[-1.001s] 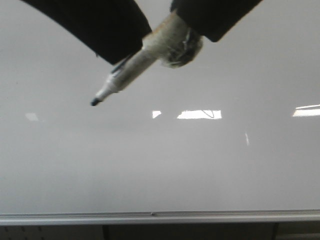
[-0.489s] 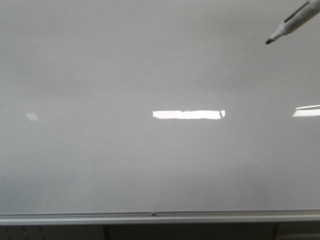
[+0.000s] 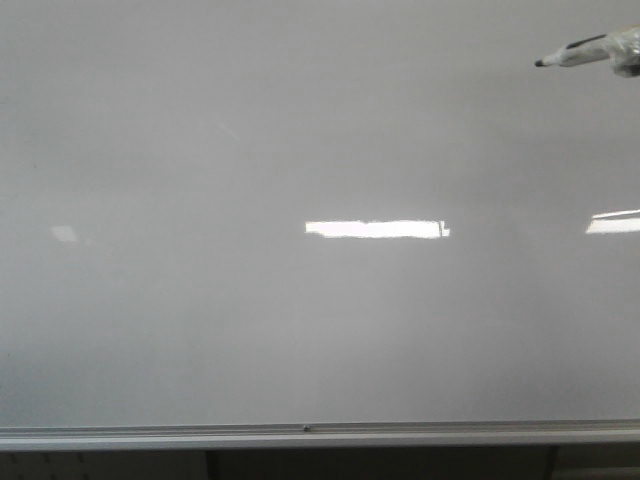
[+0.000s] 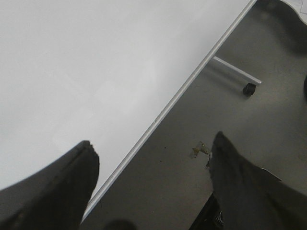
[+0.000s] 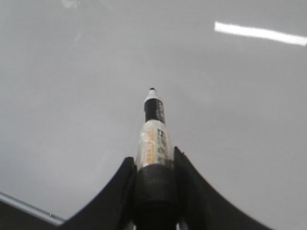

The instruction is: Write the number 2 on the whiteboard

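Observation:
The whiteboard (image 3: 300,330) fills the front view, glossy grey-white with a silver frame (image 3: 300,433) along its lower edge. No number 2 shows on it in any view. A white marker (image 3: 580,52) with a bare black tip pokes in at the upper right edge, tip pointing left. In the right wrist view my right gripper (image 5: 153,154) is shut on the marker (image 5: 154,129), whose tip hovers over the board (image 5: 72,96). My left gripper (image 4: 153,140) is open and holds nothing, straddling the board's frame edge (image 4: 158,117).
Bright ceiling-light reflections (image 3: 375,229) streak the board. Past the board's edge lies dark floor (image 4: 216,120) with a white stand leg (image 4: 237,74), its black caster (image 4: 248,89), and a small scrap (image 4: 199,149).
The marker swung from the top middle of the front view to the far upper right, and the dark arms left that view. Its tip now points more level.

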